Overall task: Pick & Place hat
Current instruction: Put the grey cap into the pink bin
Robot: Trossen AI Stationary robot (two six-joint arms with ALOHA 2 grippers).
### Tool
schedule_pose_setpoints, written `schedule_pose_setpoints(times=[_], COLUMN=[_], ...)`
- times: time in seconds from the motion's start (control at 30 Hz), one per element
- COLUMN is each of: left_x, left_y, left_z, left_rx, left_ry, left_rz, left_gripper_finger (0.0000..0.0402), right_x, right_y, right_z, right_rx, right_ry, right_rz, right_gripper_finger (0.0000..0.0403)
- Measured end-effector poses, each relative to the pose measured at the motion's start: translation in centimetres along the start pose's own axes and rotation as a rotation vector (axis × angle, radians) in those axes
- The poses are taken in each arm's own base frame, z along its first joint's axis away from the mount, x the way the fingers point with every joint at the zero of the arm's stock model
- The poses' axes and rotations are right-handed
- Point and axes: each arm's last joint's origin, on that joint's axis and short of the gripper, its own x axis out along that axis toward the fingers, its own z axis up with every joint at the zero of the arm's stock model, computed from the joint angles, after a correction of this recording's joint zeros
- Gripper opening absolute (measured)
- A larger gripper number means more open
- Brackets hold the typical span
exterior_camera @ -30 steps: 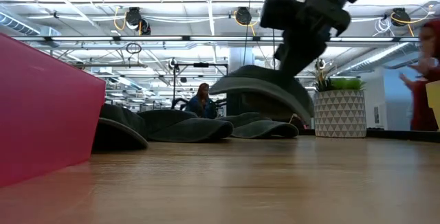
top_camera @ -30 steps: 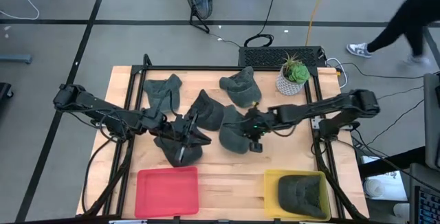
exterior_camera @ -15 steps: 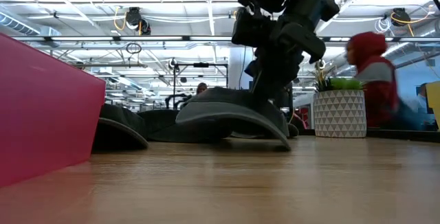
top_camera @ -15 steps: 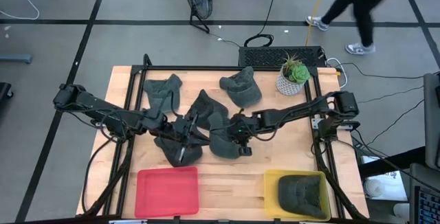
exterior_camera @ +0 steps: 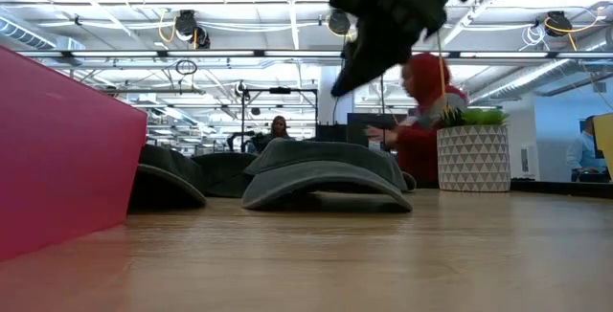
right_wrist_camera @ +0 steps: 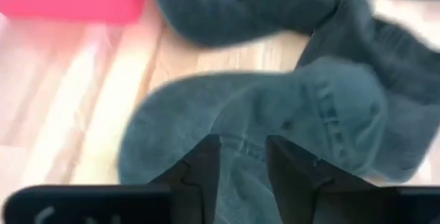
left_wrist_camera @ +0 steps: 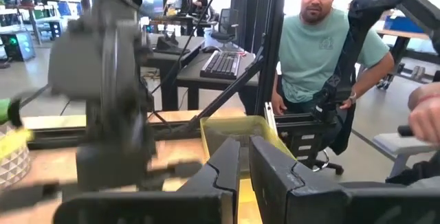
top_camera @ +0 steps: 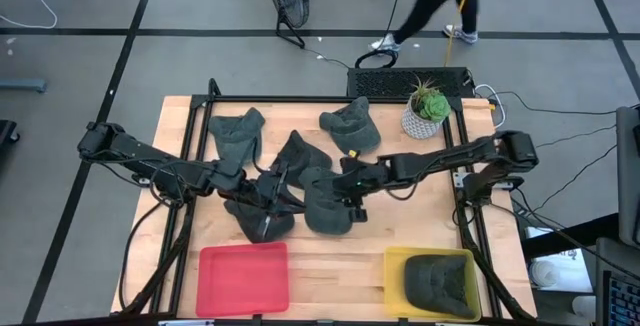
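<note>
A dark grey hat (top_camera: pixel 328 206) lies flat on the wooden table, brim down and crown up (exterior_camera: pixel 326 170). My right gripper (top_camera: pixel 352 186) hangs open just above it and clear of it (exterior_camera: pixel 359 63). In the right wrist view the hat (right_wrist_camera: pixel 275 114) shows below the spread fingers (right_wrist_camera: pixel 244 165). My left gripper (top_camera: pixel 283 194) is shut, level over the hats at the table's middle left. No cloth shows between its fingers (left_wrist_camera: pixel 245 165), and it does not touch a hat. Another hat (top_camera: pixel 440 281) lies in the yellow tray (top_camera: pixel 395 266).
Several more dark hats lie at the table's middle and far side (top_camera: pixel 237 131) (top_camera: pixel 350 126) (top_camera: pixel 260 218). A red tray (top_camera: pixel 243 278) stands at the near edge, a potted plant (top_camera: pixel 428 109) at the far right. A person (top_camera: pixel 430 6) walks beyond the far edge.
My right gripper has carried the hat a little toward the table's left edge and lowered it from clear of the table onto the wood. It has then let go and risen. The hat has stayed lying flat where it was set down.
</note>
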Motion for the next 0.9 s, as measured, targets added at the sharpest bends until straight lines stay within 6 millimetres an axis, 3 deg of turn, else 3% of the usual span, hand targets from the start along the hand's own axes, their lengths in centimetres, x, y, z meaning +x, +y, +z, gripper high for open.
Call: schedule_pose_setpoints(times=[0.23,0.43,0.7,0.9], left_x=[0.0,0.5,3.1,4.4], left_y=[0.3,0.8,1.3,1.4], left_z=[-0.5,-1.9,-4.4,-3.4], left_rx=[-0.02,0.0,0.074,0.091], left_ry=[0.044,0.13,0.14,0.366], left_rz=[0.09,0.247,0.271,0.293], left_gripper_finger=[0.0037,0.0037,0.0037,0.0037], right_x=[-5.6,-8.6,-8.6,-9.1], right_y=[0.5,2.8,3.2,3.1], right_z=[0.0,-3.0,-8.0,-8.5], right_rx=[0.096,0.115,0.168,0.071], right_ry=[0.0,-0.154,-0.34,-0.377], right_rz=[-0.11,-0.338,-0.344,-0.358], right_gripper_finger=[0.0133,0.011,0.0081,0.0061])
